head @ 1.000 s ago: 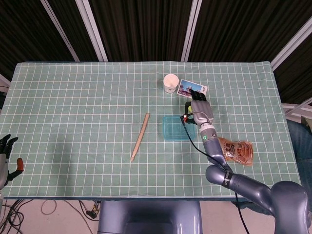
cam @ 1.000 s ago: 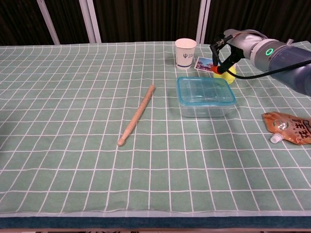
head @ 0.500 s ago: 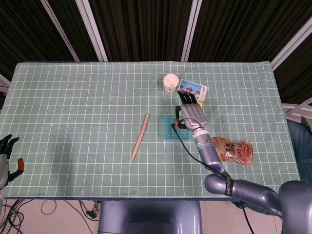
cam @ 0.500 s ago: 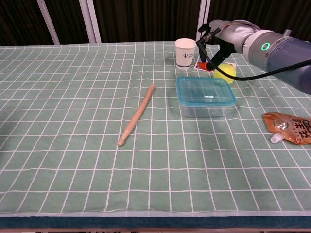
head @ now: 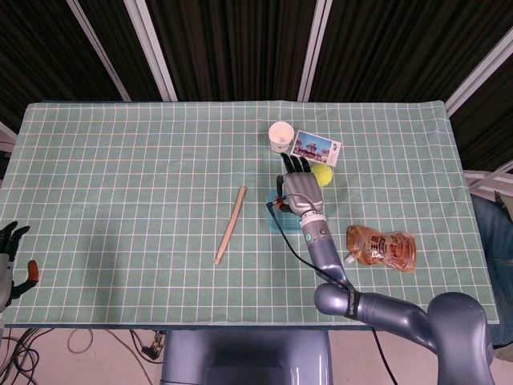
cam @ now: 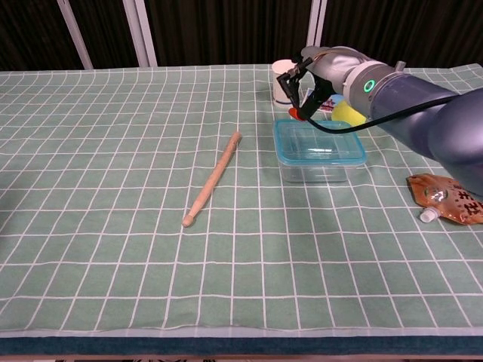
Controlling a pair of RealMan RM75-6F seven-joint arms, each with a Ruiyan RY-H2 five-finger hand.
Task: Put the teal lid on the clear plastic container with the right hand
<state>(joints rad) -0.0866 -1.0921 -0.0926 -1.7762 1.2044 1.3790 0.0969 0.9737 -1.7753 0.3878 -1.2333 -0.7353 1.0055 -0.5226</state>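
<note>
The clear plastic container (cam: 318, 164) stands right of centre on the table, and the teal lid (cam: 317, 140) lies flat on top of it. My right hand (cam: 311, 75) hovers over its far left corner with fingers stretched out and nothing in them. From the head view, the right hand (head: 297, 189) covers about half of the container, leaving its near left part (head: 271, 212) showing. My left hand (head: 10, 249) hangs at the table's near left edge, fingers apart and holding nothing.
A wooden stick (cam: 213, 177) lies left of the container. A paper cup (cam: 283, 81), a photo card (head: 317, 147) and a yellow ball (head: 322, 175) sit just behind it. An orange sauce pouch (cam: 449, 197) lies to the right.
My right hand has swung leftwards from the container's far right corner to above its far left corner, uncovering the yellow ball. The lid and container have not moved.
</note>
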